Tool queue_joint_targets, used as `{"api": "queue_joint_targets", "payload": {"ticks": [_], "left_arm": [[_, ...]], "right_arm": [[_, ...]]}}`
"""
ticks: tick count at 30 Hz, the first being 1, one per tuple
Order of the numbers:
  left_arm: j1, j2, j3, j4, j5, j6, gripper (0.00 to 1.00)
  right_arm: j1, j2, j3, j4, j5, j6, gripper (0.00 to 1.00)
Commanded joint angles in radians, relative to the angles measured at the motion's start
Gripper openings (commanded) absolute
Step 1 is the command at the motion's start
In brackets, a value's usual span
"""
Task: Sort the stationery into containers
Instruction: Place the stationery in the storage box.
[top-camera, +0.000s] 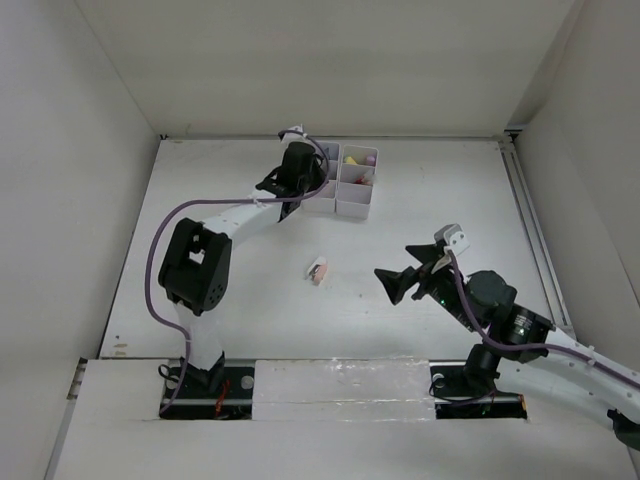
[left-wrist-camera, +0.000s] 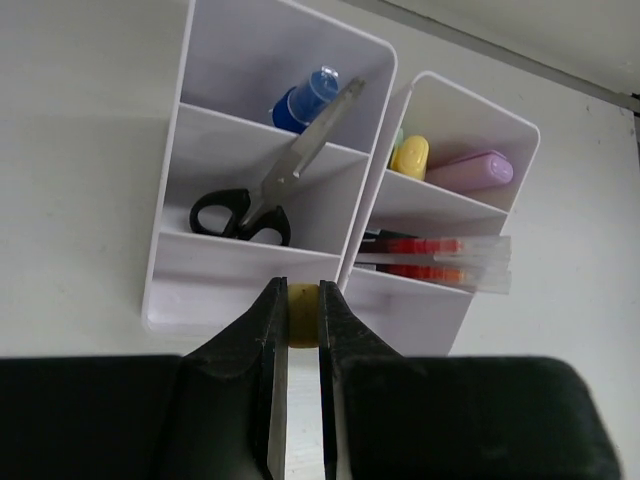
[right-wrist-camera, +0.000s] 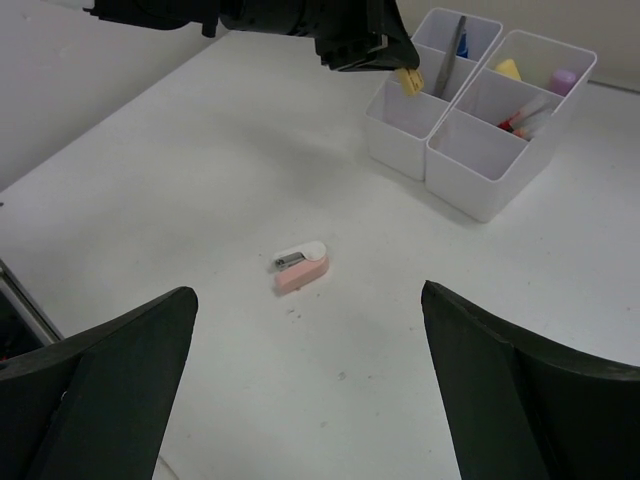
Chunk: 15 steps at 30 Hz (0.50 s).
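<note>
Holding yellow eraser (left-wrist-camera: 302, 312) clamped in left hand (left-wrist-camera: 302, 330) over the tray (left-wrist-camera: 170, 180) by the table (top-camera: 450, 230) far edge, likely to drop it in; right hand (top-camera: 390, 283) spread apart, pink eraser (top-camera: 319, 271) between near and far edges

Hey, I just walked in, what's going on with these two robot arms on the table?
They are sorting stationery into a white organizer. The left hand is shut on a small yellow eraser and holds it at the organizer's near end. Scissors, a blue-capped marker, highlighters and red pens already sit in its compartments. The right hand hangs open above the table, facing a small pink and white item that lies loose, not yet picked up.
</note>
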Motion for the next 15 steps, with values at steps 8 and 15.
{"api": "queue_joint_targets", "payload": {"ticks": [8, 15], "left_arm": [[0.010, 0.094, 0.113, -0.024, -0.056, 0.026, 0.00], [0.010, 0.114, 0.113, -0.024, -0.056, 0.016, 0.00]], "right_arm": [[0.007, -0.033, -0.007, -0.031, 0.015, 0.005, 1.00], [0.007, -0.033, -0.007, -0.031, 0.015, 0.005, 1.00]]}}
